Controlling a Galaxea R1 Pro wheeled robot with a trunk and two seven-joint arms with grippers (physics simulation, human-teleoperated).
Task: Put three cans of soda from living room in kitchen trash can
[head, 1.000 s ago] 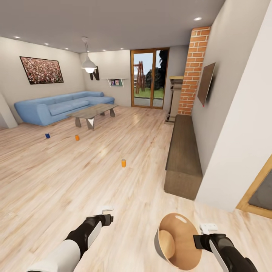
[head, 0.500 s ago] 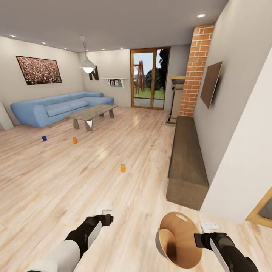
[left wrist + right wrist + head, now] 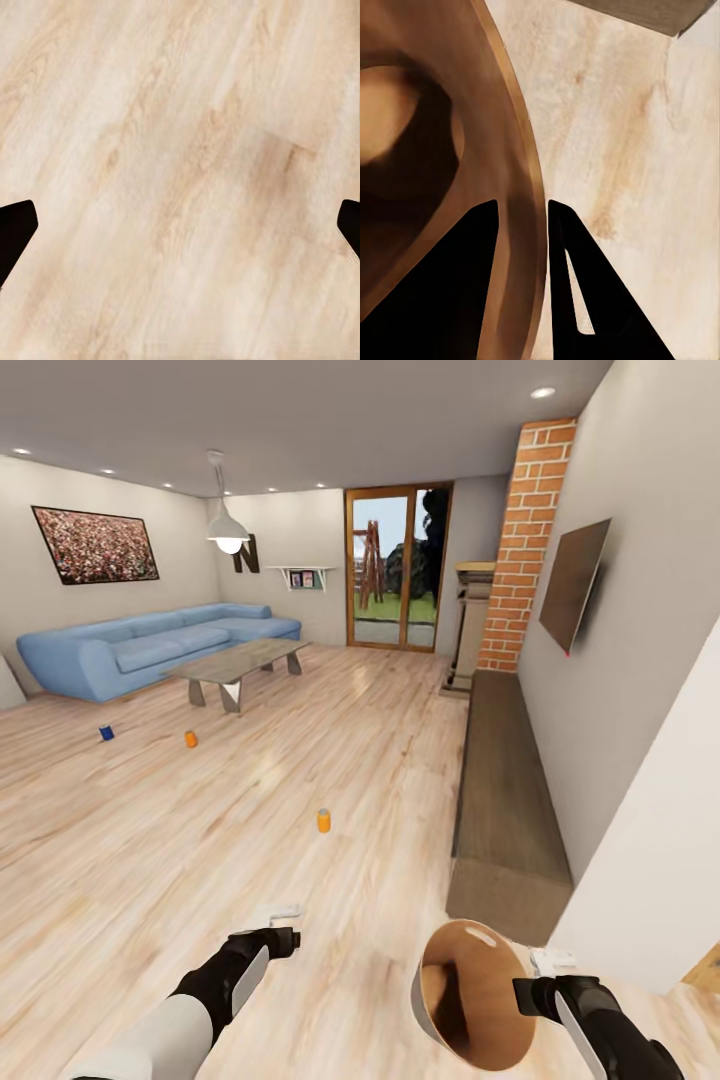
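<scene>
Living-room floor holds three cans; wrist views show right gripper pinching bin rim, left gripper wide.

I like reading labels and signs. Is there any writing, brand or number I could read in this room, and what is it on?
"N": a big dark letter standing against the far wall, behind the pendant lamp.
Soda cans, two orange and one blue, on the floor: too small to read any label.
Small pictures on the white wall shelf: too small to read.
Framed crowd picture: no text legible.
</scene>
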